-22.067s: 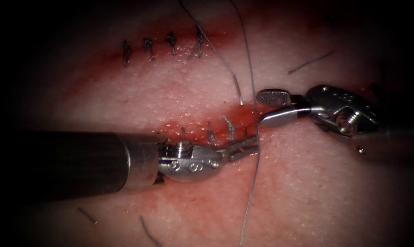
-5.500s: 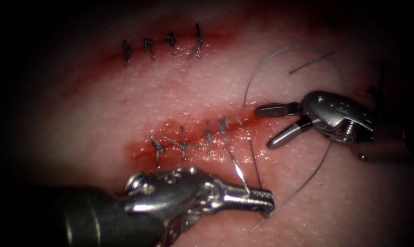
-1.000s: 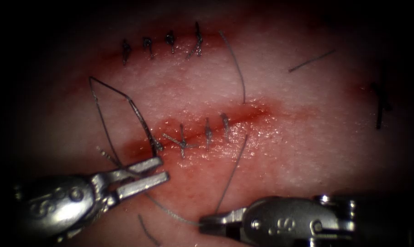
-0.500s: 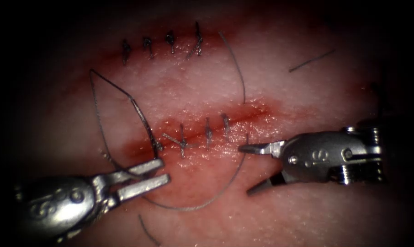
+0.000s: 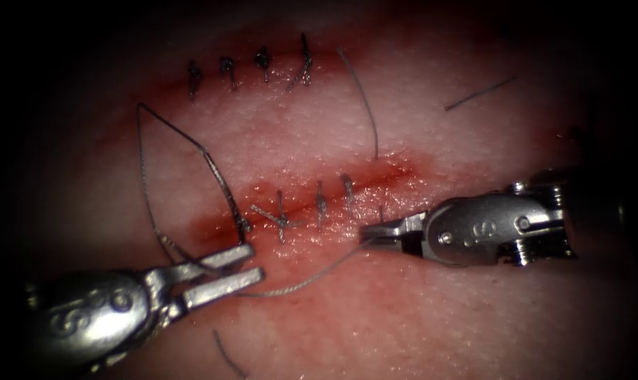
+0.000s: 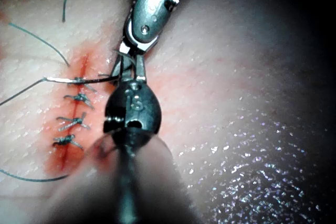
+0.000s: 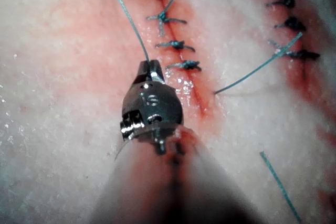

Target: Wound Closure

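Landmark: the cut [image 5: 319, 204] in the tissue [image 5: 474, 331], a red line carrying four dark stitches [image 5: 320, 207]. Right end effector [image 5: 372, 233] sits just below the cut's right end, jaws closed on the thread [image 5: 298, 281] near its tip; from there the strand sags down and leftward below the cut toward the left tool. Left end effector [image 5: 234, 271] lies below the cut's left end, jaws parted a little; the thread runs in between them, but whether they pinch it I cannot tell. From those jaws a thread loop [image 5: 146, 176] rises well above and left of the cut, then bends back down to the curved needle, which runs down to the left jaws. Needle: I can make it out in the endoscope view and the left wrist view. A second row of stitches [image 5: 248, 70] lies well above the cut. Loose cut thread ends [image 5: 477, 95] lie apart from the cut, up to its right and below it. Red fluid [image 5: 291, 243] stains the tissue along and below the cut.
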`<state>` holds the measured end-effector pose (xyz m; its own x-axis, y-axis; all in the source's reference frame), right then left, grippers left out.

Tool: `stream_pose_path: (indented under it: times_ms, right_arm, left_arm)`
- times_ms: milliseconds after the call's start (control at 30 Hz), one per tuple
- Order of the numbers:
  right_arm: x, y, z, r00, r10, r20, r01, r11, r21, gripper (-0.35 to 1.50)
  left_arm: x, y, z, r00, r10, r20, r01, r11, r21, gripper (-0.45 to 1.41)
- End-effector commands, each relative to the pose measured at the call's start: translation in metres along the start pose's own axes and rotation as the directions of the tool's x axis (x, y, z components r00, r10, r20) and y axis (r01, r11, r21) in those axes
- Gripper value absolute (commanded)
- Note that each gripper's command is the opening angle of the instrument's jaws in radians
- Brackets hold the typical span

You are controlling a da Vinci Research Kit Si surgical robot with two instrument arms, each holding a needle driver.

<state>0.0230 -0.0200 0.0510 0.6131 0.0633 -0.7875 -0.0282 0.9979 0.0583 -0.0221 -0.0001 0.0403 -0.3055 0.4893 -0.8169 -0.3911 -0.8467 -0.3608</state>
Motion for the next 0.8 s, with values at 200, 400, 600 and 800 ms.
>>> stream_pose_path:
  times_ms: [200, 400, 600, 800]
  right_arm:
    - [0.0006, -0.0011, -0.0006, 1.000, -0.009, 0.022, 0.008, 0.999, 0.052, -0.35]
    - [0.0015, -0.0023, -0.0006, 0.999, -0.018, 0.035, 0.014, 0.993, 0.114, -0.35]
    - [0.0023, -0.0034, -0.0007, 0.998, -0.024, 0.053, 0.014, 0.985, 0.169, -0.35]
    - [0.0023, -0.0033, -0.0007, 1.000, -0.009, 0.027, 0.003, 0.976, 0.219, -0.35]
  left_arm:
    - [-0.0005, 0.0005, 0.0007, 1.000, -0.001, 0.001, 0.001, 1.000, -0.003, -0.45]
    - [-0.0005, 0.0005, 0.0007, 1.000, -0.001, 0.001, 0.001, 1.000, -0.003, -0.45]
    - [-0.0005, 0.0005, 0.0007, 1.000, -0.001, 0.001, 0.001, 1.000, -0.003, -0.45]
    - [-0.0005, 0.0006, 0.0008, 1.000, -0.001, 0.000, 0.001, 1.000, -0.004, -0.45]
